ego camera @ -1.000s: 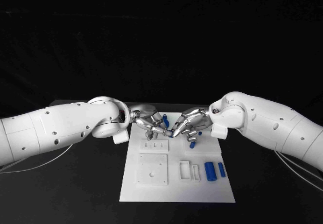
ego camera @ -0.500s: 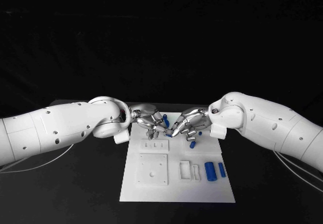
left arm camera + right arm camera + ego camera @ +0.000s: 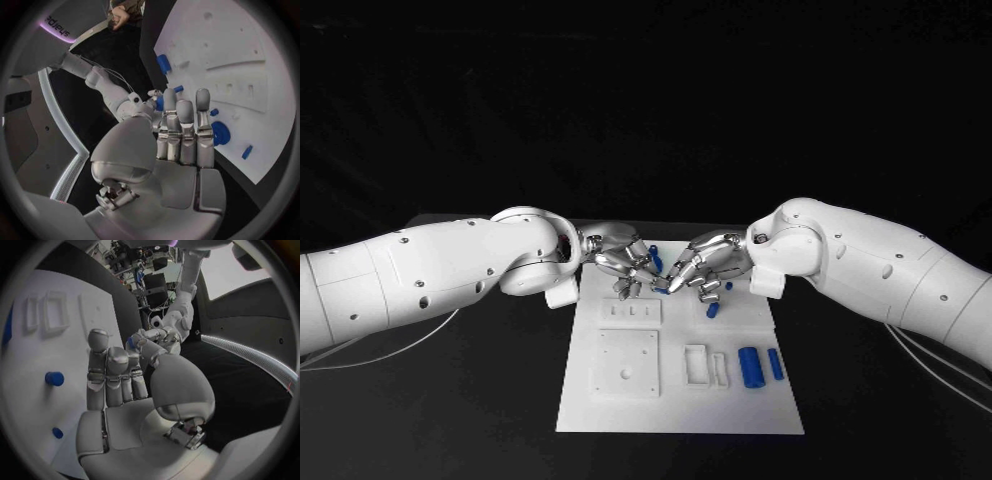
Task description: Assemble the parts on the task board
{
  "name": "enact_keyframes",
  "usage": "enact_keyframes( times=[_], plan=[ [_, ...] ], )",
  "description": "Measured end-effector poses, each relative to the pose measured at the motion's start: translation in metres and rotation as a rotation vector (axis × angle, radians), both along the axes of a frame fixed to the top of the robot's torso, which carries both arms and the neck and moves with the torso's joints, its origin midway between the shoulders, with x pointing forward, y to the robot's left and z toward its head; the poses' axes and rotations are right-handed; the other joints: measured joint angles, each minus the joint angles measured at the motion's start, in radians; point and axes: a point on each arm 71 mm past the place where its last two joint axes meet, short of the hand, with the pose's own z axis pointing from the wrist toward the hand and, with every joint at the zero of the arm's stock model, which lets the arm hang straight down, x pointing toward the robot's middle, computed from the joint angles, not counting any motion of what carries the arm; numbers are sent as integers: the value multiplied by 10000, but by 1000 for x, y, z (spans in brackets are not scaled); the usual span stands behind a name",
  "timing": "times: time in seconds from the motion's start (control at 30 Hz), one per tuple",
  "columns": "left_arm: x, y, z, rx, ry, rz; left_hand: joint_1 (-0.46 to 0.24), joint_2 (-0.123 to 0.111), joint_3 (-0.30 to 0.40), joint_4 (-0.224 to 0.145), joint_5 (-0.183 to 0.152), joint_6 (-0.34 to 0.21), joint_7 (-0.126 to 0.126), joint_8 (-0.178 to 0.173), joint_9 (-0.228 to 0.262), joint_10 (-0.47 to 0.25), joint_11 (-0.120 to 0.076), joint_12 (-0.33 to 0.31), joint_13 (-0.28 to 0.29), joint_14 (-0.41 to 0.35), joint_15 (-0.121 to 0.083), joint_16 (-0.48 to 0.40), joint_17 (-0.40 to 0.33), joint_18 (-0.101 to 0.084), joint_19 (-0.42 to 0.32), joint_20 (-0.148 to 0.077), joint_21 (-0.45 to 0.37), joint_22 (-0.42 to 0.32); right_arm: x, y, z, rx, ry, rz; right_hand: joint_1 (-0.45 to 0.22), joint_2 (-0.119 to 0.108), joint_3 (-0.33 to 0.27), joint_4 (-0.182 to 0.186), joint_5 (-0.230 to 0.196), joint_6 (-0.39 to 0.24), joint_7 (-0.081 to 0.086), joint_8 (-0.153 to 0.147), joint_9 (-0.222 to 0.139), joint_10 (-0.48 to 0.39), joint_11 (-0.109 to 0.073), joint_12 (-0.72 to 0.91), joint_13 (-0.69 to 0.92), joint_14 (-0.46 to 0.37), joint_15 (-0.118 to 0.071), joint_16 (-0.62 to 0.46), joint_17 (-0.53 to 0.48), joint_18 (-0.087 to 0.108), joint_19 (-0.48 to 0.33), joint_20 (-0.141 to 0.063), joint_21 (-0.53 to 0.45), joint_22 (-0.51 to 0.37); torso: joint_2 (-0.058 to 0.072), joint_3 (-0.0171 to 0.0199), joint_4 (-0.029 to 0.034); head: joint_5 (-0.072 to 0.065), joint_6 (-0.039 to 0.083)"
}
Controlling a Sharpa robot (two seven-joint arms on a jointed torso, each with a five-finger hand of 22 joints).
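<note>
Black table [image 3: 473, 400], dark backdrop. Silver left hand [image 3: 615, 262] and silver right hand [image 3: 707, 264]: fingertips meeting over the far end of the white plate task board [image 3: 678, 410], around a small blue peg [image 3: 655, 259]; which hand pinches it, cannot tell. Peg's long axis roughly upright. Just beside the right hand: short blue pin [image 3: 711, 309]. Nearer the robot: two blue cylinders [image 3: 750, 366], close together, unobstructed.

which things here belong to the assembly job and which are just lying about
Job: task board, blue parts on it, left hand and right hand meeting above its far end.
Lying about: black table, cables beside the arms.
</note>
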Motion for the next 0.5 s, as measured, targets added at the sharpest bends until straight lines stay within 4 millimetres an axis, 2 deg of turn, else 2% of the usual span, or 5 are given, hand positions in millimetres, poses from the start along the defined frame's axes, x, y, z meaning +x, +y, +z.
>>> enact_keyframes(
  times=[0.3, 0.37, 0.4, 0.43, 0.5],
  plan=[
    [0, 0, 0, -26, 20, 20, 332, 239, 119, -175, 262, -70, -2, 108, 184, 64, -58, -39, -22, 41, -36, 102, 32, -1, 38, -37, 193, -1, 0, 0, -2, 35, 9, -69, -38, -38, 43, -14, 59, -5, 4, 0, 3, 1, 1, 0, 19, 0, 0, 0, 9, 0, 0, 0, 0, 0, -1, 0, 3, -1, -2],
    [0, 0, -1, -40, 37, 33, 332, 239, 119, -176, 447, -71, -2, 196, 260, 81, -46, -39, -19, 82, -68, 187, 74, -1, 74, -73, 297, -1, -1, 0, -2, 42, 15, -71, -38, -38, 43, -14, 61, -7, 4, 0, 6, 1, 1, 0, 18, 0, 0, 0, 9, 0, 0, 0, 0, 0, -2, 0, 3, -1, -2],
    [0, 0, -1, -55, 46, 47, 332, 239, 118, -178, 762, -72, -1, 296, 410, 116, -12, 33, 17, 142, -102, 281, 131, -1, 74, -73, 453, -2, -1, 1, -3, 51, 18, -72, -38, -38, 43, -14, 119, -8, 5, 0, 11, -3, 5, 0, 10, 0, 0, 0, 15, 0, 0, 0, 0, 0, -2, 0, 6, -1, -2],
    [0, 0, -1, -69, 50, 57, 332, 239, 107, -190, 902, -85, 12, 378, 553, 119, -12, 91, 52, 165, -123, 344, 166, 0, 67, -80, 565, -2, -2, 1, -3, 58, 20, -75, -40, -40, 43, -14, 174, -11, 6, -1, 212, -24, 22, 0, 1, 0, 0, 0, 16, 0, 0, 0, 0, 0, -2, -2, 7, 4, -2],
    [0, 0, -1, -106, 61, 86, 332, 239, 122, -175, 1047, -85, 12, 483, 787, 131, -21, 146, 96, 205, -135, 380, 200, 0, -2, -149, 758, -2, -2, 2, -3, 69, 17, -97, -77, -77, 43, -14, 324, -32, -3, -1, 369, -59, 14, -41, -19, 0, 0, -1, 16, 0, 0, 0, 0, 0, -2, -3, 8, 10, -9]
  ],
)
